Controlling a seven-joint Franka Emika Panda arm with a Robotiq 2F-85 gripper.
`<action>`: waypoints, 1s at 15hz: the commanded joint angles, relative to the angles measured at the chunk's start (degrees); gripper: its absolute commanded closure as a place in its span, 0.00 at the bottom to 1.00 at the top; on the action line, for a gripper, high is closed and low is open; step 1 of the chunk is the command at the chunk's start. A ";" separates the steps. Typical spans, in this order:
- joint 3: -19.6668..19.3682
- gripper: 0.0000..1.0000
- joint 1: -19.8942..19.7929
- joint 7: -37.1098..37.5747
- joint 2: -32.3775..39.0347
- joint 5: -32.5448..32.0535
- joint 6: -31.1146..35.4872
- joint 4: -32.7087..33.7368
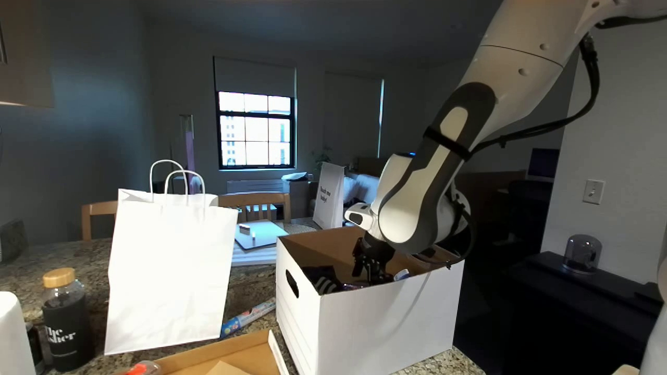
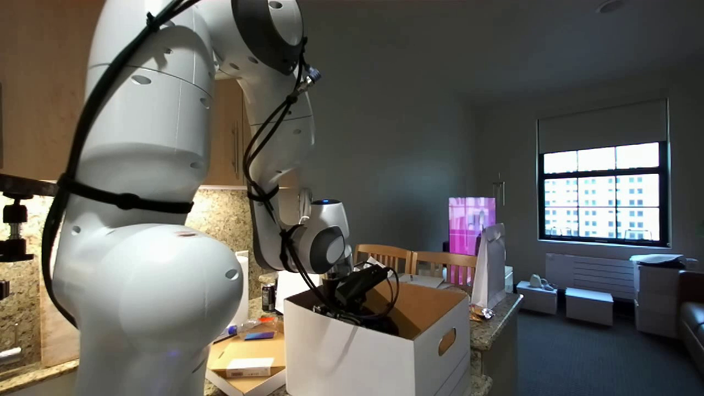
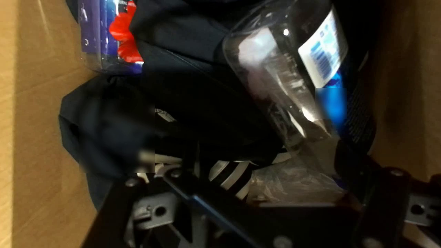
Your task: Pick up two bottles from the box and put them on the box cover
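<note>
Gripper [image 3: 270,155] hangs inside the white box [image 1: 385,323], its fingers well apart.
Within the box, a barcoded clear bottle [image 3: 286,79] lies amid dark cloth [image 3: 206,93], and a red-flowered bottle [image 3: 103,38] is near one box wall; whether a finger touches the clear one, I cannot tell. Just beside the box lies its cover [image 1: 250,346].
</note>
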 commanded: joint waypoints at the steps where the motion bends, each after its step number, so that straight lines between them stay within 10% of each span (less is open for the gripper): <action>1: 2.83 0.00 -1.24 -2.83 0.84 4.41 0.35 -2.47; 15: 9.21 0.00 -6.51 -4.10 3.30 7.44 -0.15 -3.91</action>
